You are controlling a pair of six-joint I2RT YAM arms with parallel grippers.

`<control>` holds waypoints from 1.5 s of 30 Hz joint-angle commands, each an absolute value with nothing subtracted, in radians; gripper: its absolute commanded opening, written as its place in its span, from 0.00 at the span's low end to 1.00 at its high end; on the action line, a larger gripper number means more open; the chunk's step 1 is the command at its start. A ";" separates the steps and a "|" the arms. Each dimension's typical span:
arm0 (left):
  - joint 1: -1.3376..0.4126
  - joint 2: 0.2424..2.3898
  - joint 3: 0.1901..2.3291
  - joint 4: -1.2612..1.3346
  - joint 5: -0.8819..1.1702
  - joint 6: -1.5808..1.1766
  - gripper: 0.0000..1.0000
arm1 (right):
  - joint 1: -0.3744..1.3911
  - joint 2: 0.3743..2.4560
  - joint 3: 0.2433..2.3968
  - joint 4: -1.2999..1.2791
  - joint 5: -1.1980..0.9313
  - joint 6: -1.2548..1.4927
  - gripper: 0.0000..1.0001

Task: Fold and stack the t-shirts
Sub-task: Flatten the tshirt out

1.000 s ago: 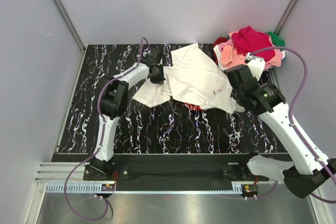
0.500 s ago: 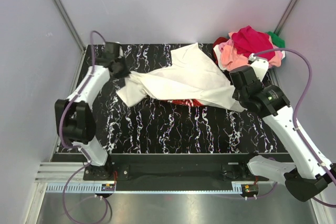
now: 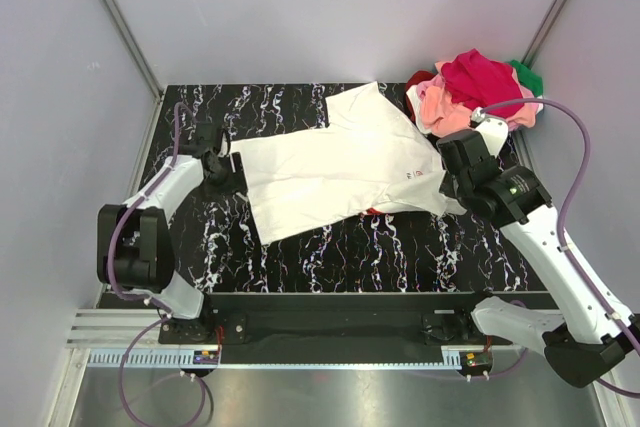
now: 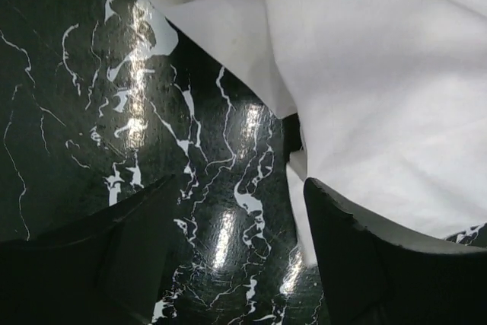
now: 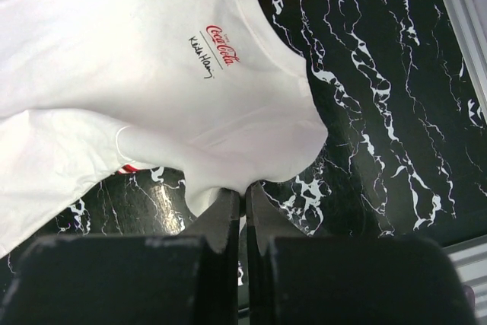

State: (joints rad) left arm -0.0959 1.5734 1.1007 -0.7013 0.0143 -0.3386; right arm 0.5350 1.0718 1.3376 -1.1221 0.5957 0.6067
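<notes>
At 9 o'clock on the black marble table, my left claw sat wide open, gripping nothing. Through the left wrist camera the gap between its fingers showed only bare marble. The hem of the white t-shirt ran down just beside one finger, and I could not tell whether they touched.

Over at 3 o'clock, my right claw was closed tight. Its wrist view showed both fingers pinched together on a rounded edge of the white t-shirt, below the small red script label.

That white t-shirt lay spread across the middle of the table from 9 to 3 o'clock, with a sliver of red print peeking from under its near edge. The pile of pink, magenta, dark red and green tees was heaped at 1 o'clock.

Half a second before, the left claw had been further toward 11 o'clock with the cloth bunched and drawn up to it. By this moment it had moved toward 6 o'clock and the cloth lay much flatter. The right claw had barely moved.
</notes>
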 commanded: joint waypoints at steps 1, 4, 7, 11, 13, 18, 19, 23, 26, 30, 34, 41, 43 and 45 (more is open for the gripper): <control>-0.153 1.448 1.062 -0.663 0.020 -0.354 0.70 | 0.526 1.077 1.328 -1.089 0.571 0.621 0.00; -0.236 1.425 1.019 -0.660 0.034 -0.394 0.70 | 0.526 1.083 1.321 -1.085 0.568 0.620 0.00; -0.311 1.385 0.957 -0.655 0.047 -0.466 0.70 | 0.526 1.089 1.324 -1.086 0.568 0.617 0.00; -0.380 1.339 0.879 -0.669 0.061 -0.549 0.69 | 0.526 1.086 1.315 -1.085 0.565 0.615 0.00; -0.408 1.332 0.839 -0.669 0.069 -0.578 0.69 | 0.526 1.086 1.309 -1.078 0.561 0.617 0.00; -0.439 1.342 0.750 -0.617 0.092 -0.615 0.67 | 0.526 1.069 1.278 -1.071 0.542 0.627 0.00; -0.440 1.347 0.746 -0.612 0.092 -0.617 0.67 | 0.526 1.069 1.270 -1.071 0.540 0.629 0.00; -0.443 1.377 0.718 -0.569 0.072 -0.620 0.65 | 0.526 1.054 1.258 -1.078 0.540 0.626 0.00; -0.443 1.414 0.742 -0.535 0.025 -0.614 0.62 | 0.526 1.040 1.244 -1.080 0.541 0.627 0.00; -0.445 1.453 0.788 -0.511 0.008 -0.606 0.61 | 0.526 1.031 1.238 -1.092 0.540 0.627 0.00; -0.445 1.503 0.810 -0.503 0.002 -0.597 0.59 | 0.526 1.019 1.236 -1.100 0.552 0.626 0.00; -0.445 1.565 0.819 -0.474 -0.017 -0.565 0.01 | 0.526 1.003 1.229 -1.108 0.540 0.629 0.00; -0.445 1.523 0.831 -0.534 -0.017 -0.555 0.00 | 0.526 0.999 1.223 -1.114 0.522 0.637 0.00; -0.443 1.410 0.836 -0.632 -0.021 -0.555 0.00 | 0.526 0.982 1.221 -1.137 0.485 0.652 0.00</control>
